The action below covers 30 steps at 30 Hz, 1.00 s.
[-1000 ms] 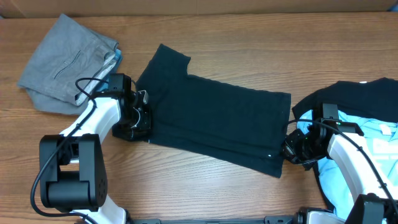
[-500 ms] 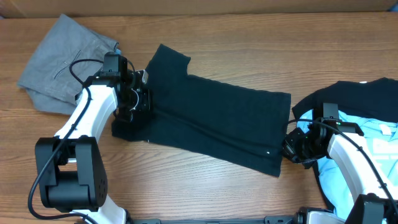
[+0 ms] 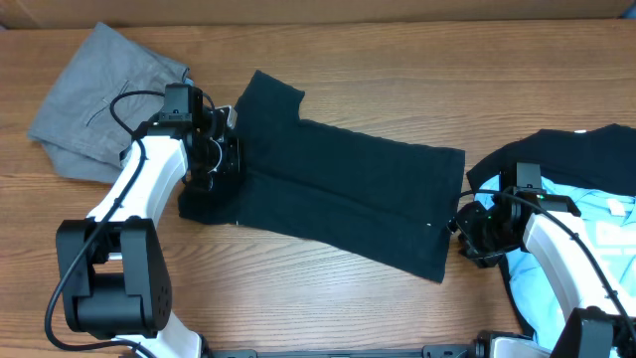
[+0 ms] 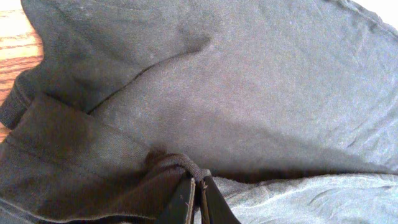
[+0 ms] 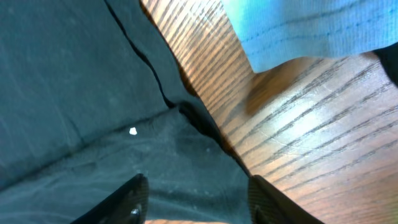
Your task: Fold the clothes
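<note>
Overhead, the dark T-shirt lies flat in the middle of the wooden table. Its long axis runs slantwise from upper left to lower right. The shoulder end points left, with one sleeve jutting toward the far edge. The straight hem faces right.

The left gripper sits on the shirt's left end, just below that sleeve. In the left wrist view the left gripper is clenched on a small raised ridge of the dark fabric, which bunches at the tips.

The right gripper is at the shirt's lower right corner, beside the hem. In the right wrist view its fingers stand wide apart and grasp nothing. The corner of the shirt lies below them, with a small white mark on it.

Left of the shirt and well apart lies a grey garment, loosely folded. Right of the hem lies a black garment with a light blue T-shirt on top of it. An edge of the blue fabric shows just beyond the shirt's corner.
</note>
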Motion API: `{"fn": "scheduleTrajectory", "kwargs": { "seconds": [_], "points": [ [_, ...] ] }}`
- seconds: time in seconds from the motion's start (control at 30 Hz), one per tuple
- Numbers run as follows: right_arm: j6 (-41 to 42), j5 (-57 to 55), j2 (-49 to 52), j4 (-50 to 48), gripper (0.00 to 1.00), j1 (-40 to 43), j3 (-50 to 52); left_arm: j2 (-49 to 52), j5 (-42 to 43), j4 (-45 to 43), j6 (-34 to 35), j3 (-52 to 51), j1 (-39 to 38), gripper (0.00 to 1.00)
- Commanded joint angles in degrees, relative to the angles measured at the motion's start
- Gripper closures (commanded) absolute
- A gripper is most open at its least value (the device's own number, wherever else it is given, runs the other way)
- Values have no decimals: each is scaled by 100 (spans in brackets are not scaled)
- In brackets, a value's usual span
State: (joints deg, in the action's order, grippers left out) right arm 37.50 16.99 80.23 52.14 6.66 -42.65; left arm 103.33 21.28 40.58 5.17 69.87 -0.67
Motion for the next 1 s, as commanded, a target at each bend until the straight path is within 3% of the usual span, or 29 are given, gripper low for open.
{"fn": "scheduleTrajectory", "kwargs": {
  "seconds": [0.0,0.1,0.23,0.33,0.4,0.57,0.97],
  "points": [
    [-170,-48,28,-50,41,-17,44,-35,85,-13,-44,105,-13,93],
    [-173,-46,28,-299,41,-17,138,-35,85,-13,-44,105,-13,89],
    [-190,-42,28,-654,58,-17,304,-35,85,-13,-44,105,-13,75],
    [-188,-46,28,-713,58,-17,407,-35,83,-37,-46,105,-13,57],
    [-195,-46,28,-704,57,-17,415,-35,55,-72,-48,105,-13,53],
    [-192,-37,26,-664,56,-17,415,-35,-13,31,-50,105,-11,56],
    [-199,-46,26,-621,56,-17,415,-35,-820,1447,-415,103,-13,62]
  ]
}}
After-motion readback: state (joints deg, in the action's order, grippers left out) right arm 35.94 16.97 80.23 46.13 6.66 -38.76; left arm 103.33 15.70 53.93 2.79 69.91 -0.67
